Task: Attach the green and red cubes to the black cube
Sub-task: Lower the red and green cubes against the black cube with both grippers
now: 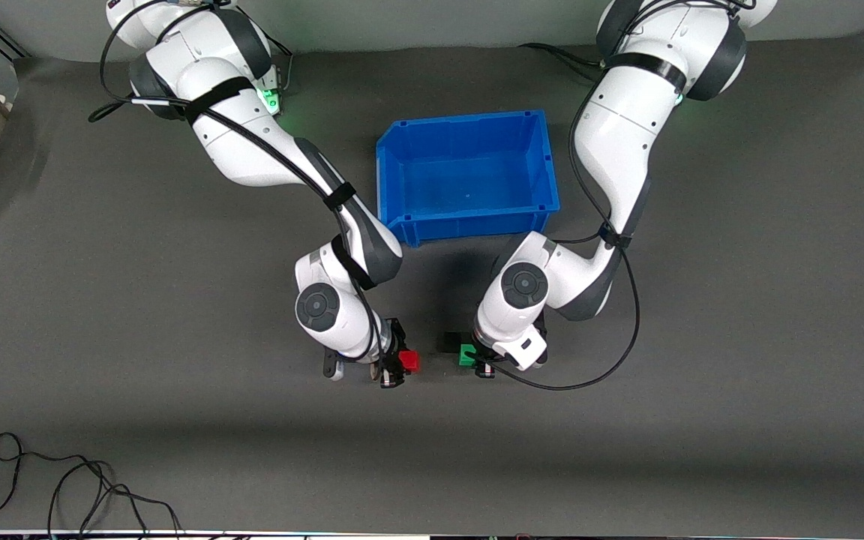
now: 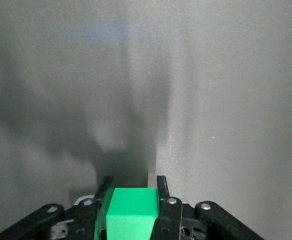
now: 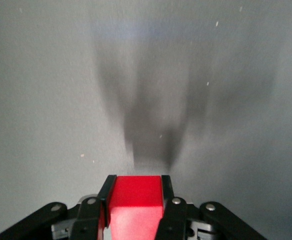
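My left gripper point(image 1: 477, 358) is shut on the green cube point(image 1: 466, 355), held low over the table in front of the blue bin. In the left wrist view the green cube point(image 2: 131, 215) sits between the fingers of the left gripper point(image 2: 133, 187). My right gripper point(image 1: 400, 361) is shut on the red cube point(image 1: 409, 362), a short gap away from the green one. In the right wrist view the red cube point(image 3: 135, 200) fills the right gripper point(image 3: 136, 182). The black cube point(image 1: 451, 342) lies right against the green cube. I cannot tell whether they are joined. It is hidden in both wrist views.
A blue bin point(image 1: 402, 161) stands farther from the front camera than both grippers, with nothing in it. Loose black cables point(image 1: 64, 480) lie near the table's front edge at the right arm's end. The left arm's cable point(image 1: 627, 330) loops beside its wrist.
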You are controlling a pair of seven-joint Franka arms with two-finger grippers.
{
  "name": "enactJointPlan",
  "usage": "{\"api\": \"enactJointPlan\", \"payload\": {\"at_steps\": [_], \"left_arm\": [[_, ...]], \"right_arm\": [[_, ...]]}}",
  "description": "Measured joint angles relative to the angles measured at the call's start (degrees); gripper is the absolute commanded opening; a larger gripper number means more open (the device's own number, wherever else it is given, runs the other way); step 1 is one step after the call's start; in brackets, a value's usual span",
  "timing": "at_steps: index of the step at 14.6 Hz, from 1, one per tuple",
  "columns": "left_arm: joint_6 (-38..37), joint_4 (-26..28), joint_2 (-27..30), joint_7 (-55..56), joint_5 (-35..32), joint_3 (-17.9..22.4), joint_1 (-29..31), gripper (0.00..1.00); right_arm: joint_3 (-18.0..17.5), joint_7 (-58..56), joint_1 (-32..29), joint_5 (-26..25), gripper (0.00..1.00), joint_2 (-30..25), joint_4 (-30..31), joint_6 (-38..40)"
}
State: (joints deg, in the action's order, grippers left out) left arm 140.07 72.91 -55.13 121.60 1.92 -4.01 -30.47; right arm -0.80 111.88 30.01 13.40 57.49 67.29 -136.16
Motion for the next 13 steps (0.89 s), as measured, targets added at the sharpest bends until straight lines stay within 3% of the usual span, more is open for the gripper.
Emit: {"api": "enactJointPlan", "payload": {"at_steps": [12, 13], "left_arm": [[2.0, -2.1, -2.2, 1.7, 0.0, 0.9, -0.6, 0.0], [2.1, -2.1, -2.2, 1.7, -0.1, 1.0, -0.6, 0.26]], "right_arm": [[-1.4, 0.1, 1.9, -0.1, 0.0, 3.3, -2.2, -1.1], [-1.4, 0.1, 2.0, -0.1, 0.0, 3.5, -2.2, -1.1]]}}
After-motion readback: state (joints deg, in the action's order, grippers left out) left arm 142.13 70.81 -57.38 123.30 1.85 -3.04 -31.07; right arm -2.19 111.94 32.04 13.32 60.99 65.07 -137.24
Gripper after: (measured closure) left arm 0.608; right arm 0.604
